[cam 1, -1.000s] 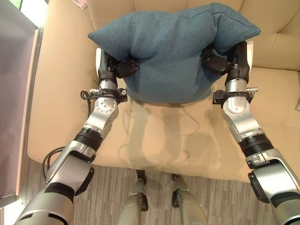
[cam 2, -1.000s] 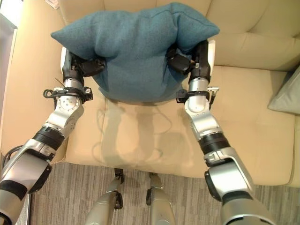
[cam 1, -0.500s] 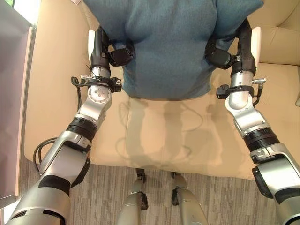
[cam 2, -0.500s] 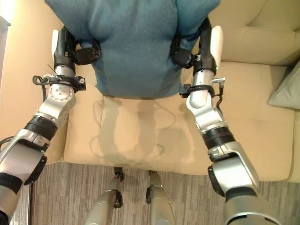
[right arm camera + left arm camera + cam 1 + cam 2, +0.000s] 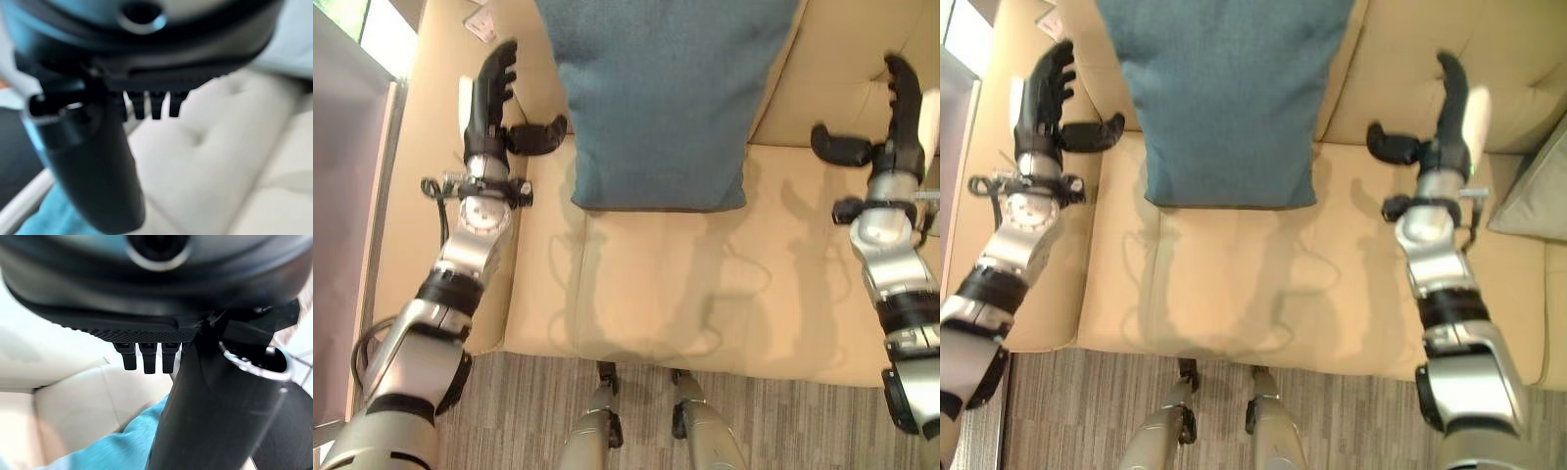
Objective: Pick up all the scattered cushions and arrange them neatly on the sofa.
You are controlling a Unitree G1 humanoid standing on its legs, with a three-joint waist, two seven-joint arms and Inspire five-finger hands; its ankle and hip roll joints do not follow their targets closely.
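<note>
Left eye view has the left hand [image 5: 492, 93] raised over the sofa [image 5: 636, 294] arm side, fingers straight and spread wide, thumb stuck out toward the cushion [image 5: 661, 93] and holding nothing. The right hand [image 5: 891, 117] stands the same way on the other side, fingers straight up, thumb pointing inward at the cushion, empty too. Between them the teal cushion leans upright against the sofa back, its lower edge resting on the seat. Each hand is apart from the cushion: the left thumb tip comes near its edge, the right thumb stays well clear.

Right eye view adds what the left eye cuts off: a grey cushion [image 5: 1533, 191] at the sofa's right end, beyond the right hand. At the sofa's upper left corner lies a small pale paper [image 5: 481, 20], above the left hand.

Left wrist view shows the teal cushion's corner [image 5: 112, 448] past the thumb, against the cream sofa back. Right wrist view shows a tufted sofa back [image 5: 220, 147] past the straight fingers [image 5: 154, 105], with a sliver of teal near the thumb.
</note>
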